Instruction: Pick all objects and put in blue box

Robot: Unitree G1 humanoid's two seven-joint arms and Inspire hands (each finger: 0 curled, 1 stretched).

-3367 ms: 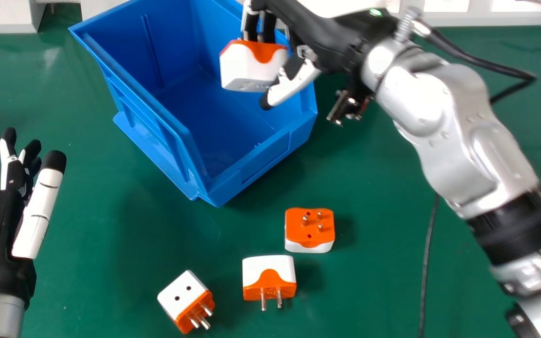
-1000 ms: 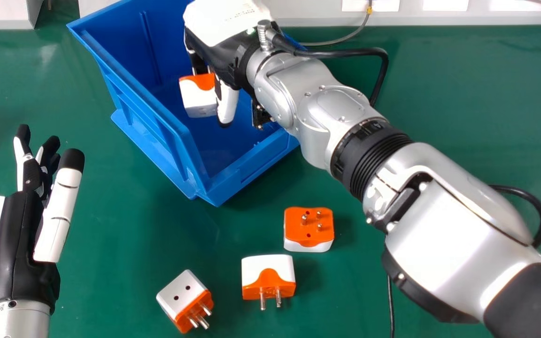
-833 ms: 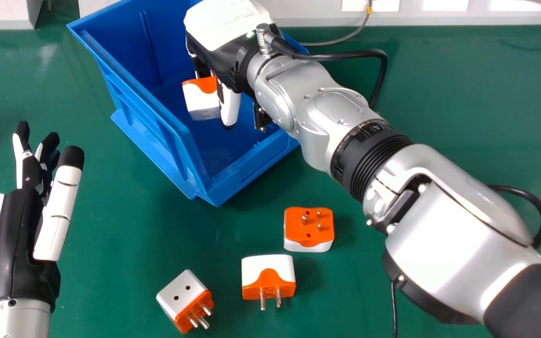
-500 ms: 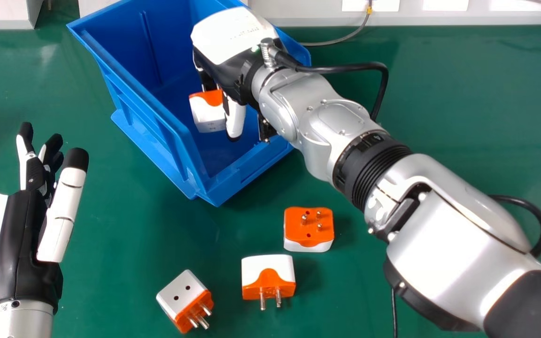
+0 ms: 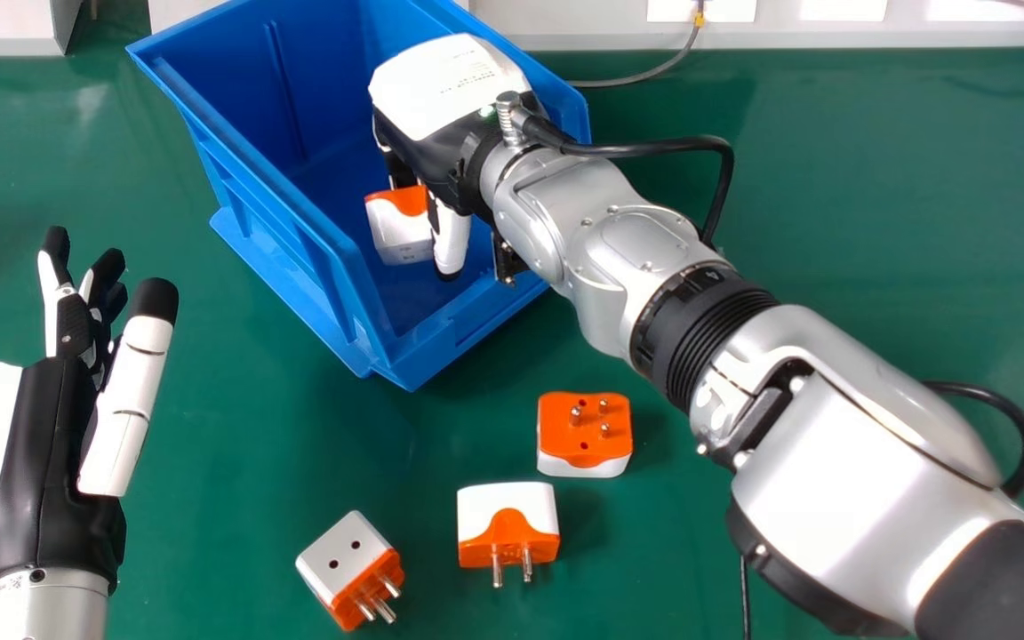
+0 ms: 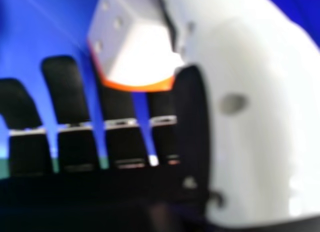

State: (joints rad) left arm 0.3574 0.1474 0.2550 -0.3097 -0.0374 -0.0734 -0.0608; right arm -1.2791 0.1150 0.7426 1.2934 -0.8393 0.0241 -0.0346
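My right hand (image 5: 450, 116) is inside the blue box (image 5: 299, 231), its thumb and fingers round a white and orange plug adapter (image 5: 399, 236). In the right hand view, the adapter (image 6: 142, 52) sits between the thumb and the fingers of my right hand (image 6: 122, 142). Three more adapters lie on the green table in front of the box: one (image 5: 583, 436) with pins up, one (image 5: 508, 524) with pins toward me, and one tilted adapter (image 5: 348, 564). My left hand (image 5: 41, 444) is at the left with fingers straight, holding nothing.
The silver right forearm (image 5: 619, 258) crosses over the box's right rim and the table (image 5: 876, 222). A black cable (image 5: 654, 148) loops along it. Behind the table's far edge stands a white ledge (image 5: 565, 27) with a thin grey cable near it.
My right hand has moved left into the box since the oldest frame, and most recently lower and nearer, still with the adapter. My left hand has shifted right. The three table adapters have stayed put.
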